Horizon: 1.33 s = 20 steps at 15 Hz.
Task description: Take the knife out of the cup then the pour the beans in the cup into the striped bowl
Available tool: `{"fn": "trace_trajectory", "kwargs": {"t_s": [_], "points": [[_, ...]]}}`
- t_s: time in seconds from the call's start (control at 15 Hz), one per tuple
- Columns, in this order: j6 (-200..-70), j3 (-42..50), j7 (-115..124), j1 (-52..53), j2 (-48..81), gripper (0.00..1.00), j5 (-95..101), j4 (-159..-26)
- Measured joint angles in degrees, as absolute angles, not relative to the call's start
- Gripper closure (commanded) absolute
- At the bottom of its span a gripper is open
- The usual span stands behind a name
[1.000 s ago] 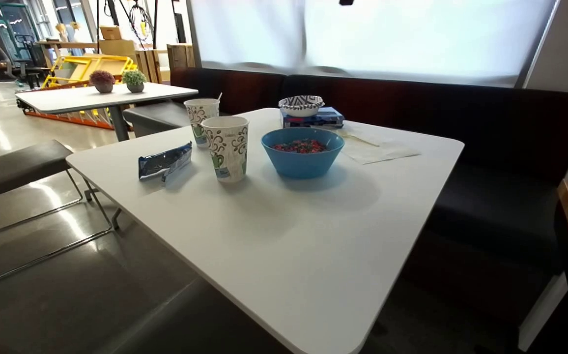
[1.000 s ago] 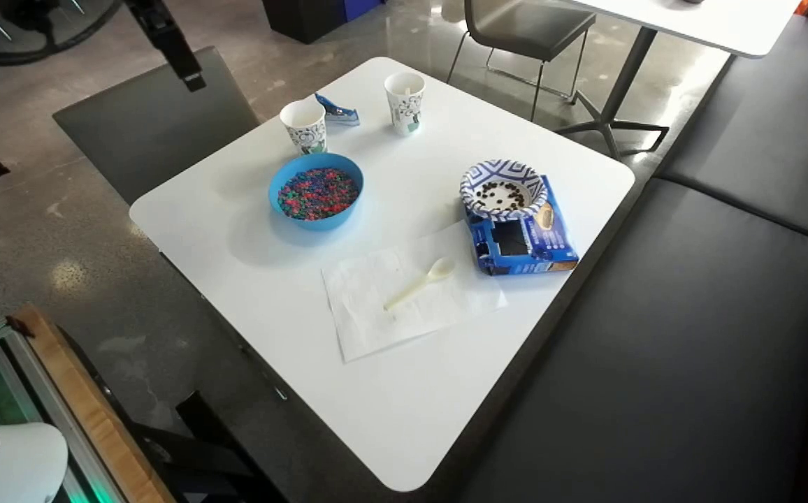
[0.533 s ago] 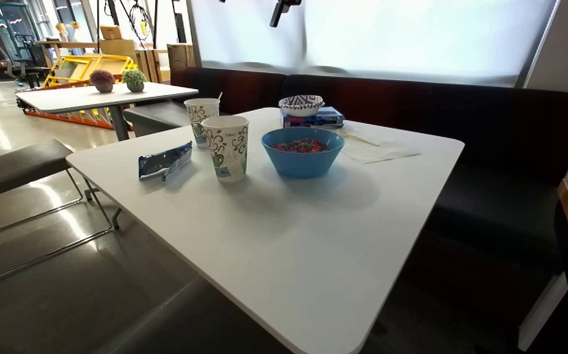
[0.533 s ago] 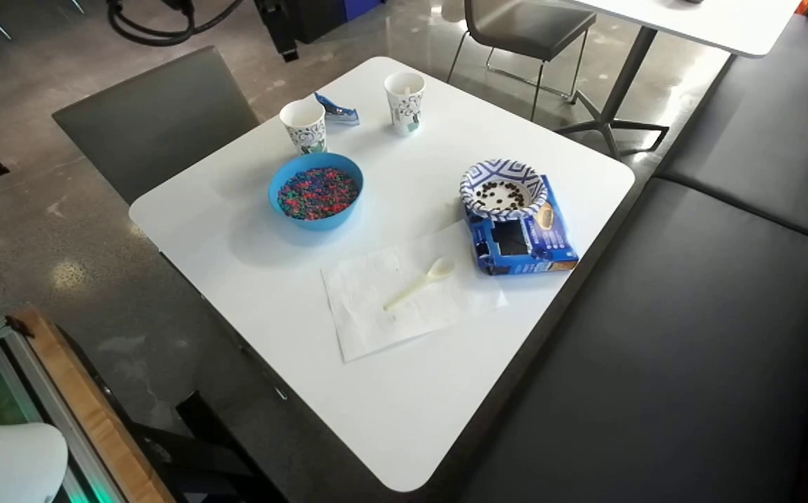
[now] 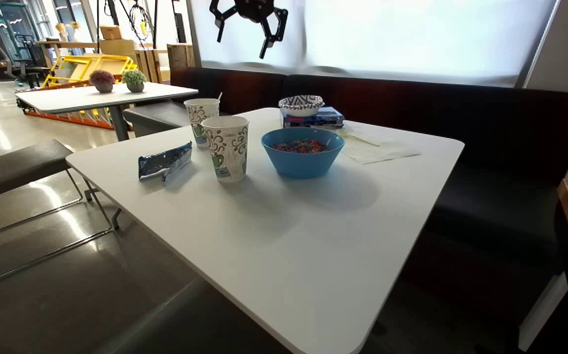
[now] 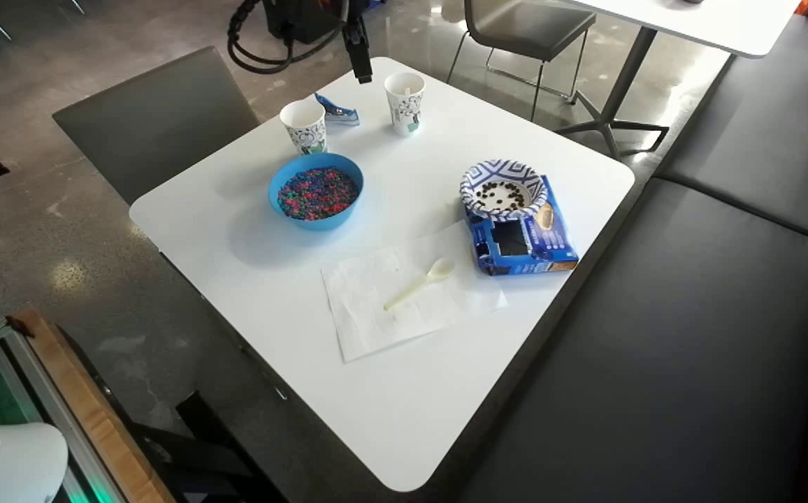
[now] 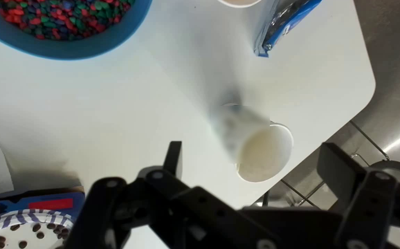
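gripper (image 5: 241, 49) hangs above the table (image 5: 308, 236), fingers spread wide. knife (image 5: 220, 96) leans inside the printed cup (image 5: 197, 116) farther from the blue bowl (image 5: 301, 165). striped bowl (image 6: 503, 169) sits on a blue box (image 6: 559, 250).

Seating corner, apparently in an office or workshop. Furnished with white table (image 6: 397, 412), dark padded bench (image 6: 690, 349), metal-legged chair (image 6: 547, 40), second table (image 5: 77, 100) bearing two potted plants (image 5: 102, 81). Laid with polished, concrete-like floor (image 6: 131, 293). Backed by bright pale panels (image 5: 411, 39). Stocked beyond, in an exterior view, with yellow frame (image 5: 92, 56), cardboard box (image 5: 110, 33), hanging cables (image 5: 140, 24).
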<state>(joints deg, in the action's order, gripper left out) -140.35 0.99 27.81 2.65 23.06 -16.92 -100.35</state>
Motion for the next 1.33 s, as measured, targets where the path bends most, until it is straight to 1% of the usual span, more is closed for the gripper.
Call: {"fn": "trace_trajectory", "kwargs": {"t_s": [0.13,0.67,0.93,1.33], "points": [[-141.1,1.1,27.6,2.4,26.2,0.0,-17.0,-98.3],[-150.7,0.5,25.1,2.3,35.3,0.0,-17.0,-92.5],[-153.8,0.2,24.9,2.7,37.7,0.0,-17.0,-90.0],[-153.9,0.2,25.0,2.8,38.0,0.0,-17.0,-89.2]]}}
